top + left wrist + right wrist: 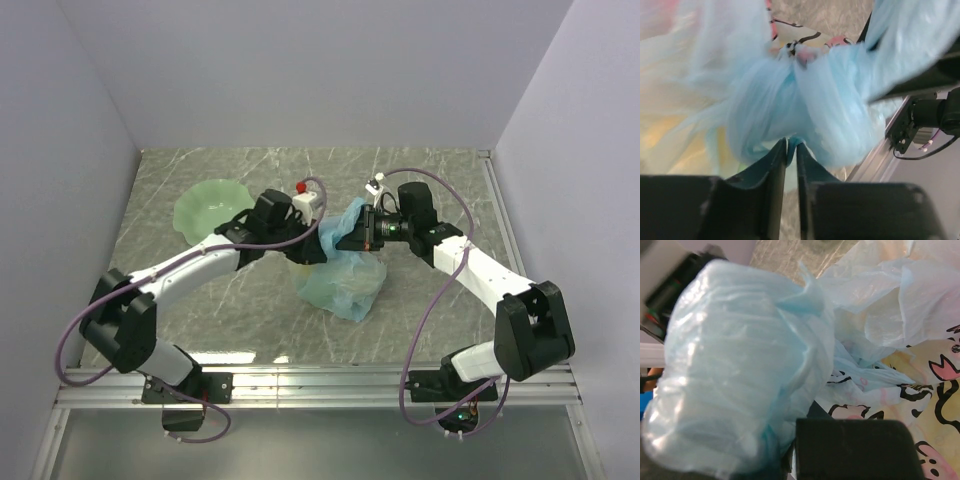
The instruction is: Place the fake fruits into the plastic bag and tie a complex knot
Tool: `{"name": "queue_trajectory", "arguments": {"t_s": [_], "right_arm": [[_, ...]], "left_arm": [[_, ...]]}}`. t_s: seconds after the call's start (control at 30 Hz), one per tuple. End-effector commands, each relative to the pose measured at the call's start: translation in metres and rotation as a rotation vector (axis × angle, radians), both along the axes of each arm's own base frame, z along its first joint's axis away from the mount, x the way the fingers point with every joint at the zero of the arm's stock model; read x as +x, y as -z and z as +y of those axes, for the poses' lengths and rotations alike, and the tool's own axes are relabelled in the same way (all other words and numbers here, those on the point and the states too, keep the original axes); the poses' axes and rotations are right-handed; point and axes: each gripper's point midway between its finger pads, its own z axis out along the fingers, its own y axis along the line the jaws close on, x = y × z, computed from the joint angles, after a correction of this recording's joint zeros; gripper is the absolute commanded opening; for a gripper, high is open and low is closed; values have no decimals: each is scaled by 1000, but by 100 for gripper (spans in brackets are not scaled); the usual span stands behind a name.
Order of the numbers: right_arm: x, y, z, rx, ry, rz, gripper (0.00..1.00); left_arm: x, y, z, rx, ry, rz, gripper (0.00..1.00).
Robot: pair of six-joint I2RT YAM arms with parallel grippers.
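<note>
Plastic bag lies mid-table, its top gathered and lifted between both grippers. Left gripper: jaws almost together, pinching a thin fold of blue film. The twisted bunch sits just past the fingertips. Right gripper meets the bag from the opposite side. In its wrist view, bunched film covers all but one finger, so its grip cannot be told. Green dish sits well left of the bag.

Left arm: stretched forward and to the right, black two-finger left gripper jaws almost together
Right arm: reaching leftward, black two-finger right gripper jaws hidden
</note>
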Motion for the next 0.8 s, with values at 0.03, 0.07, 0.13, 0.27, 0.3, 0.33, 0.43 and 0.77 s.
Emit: {"name": "queue_trajectory", "arguments": {"t_s": [0.03,0.07,0.13,0.27,0.3,0.33,0.43,0.77], "right_arm": [[2,-12,-3,3,-4,-84,0],[2,-12,-3,3,-8,-87,0],[1,-8,-3,0,-17,-86,0],[-2,-6,-2,4,-35,-82,0],[-1,-8,-2,7,-37,-83,0],[-2,-9,-2,8,-41,-85,0],[-2,-12,-2,10,-48,-100,0],[-3,-15,0,18,-65,-107,0]], "left_arm": [[-3,-52,25,-41,5,-125,23],[-5,-63,30,-44,11,-163,28],[-12,-69,35,-38,34,-182,36],[-20,-74,41,-21,85,-237,44],[-19,-76,42,-16,87,-249,47],[-20,-74,44,-3,96,-246,48],[-15,-79,49,7,121,-291,61],[7,-76,60,39,165,-342,49]]}}
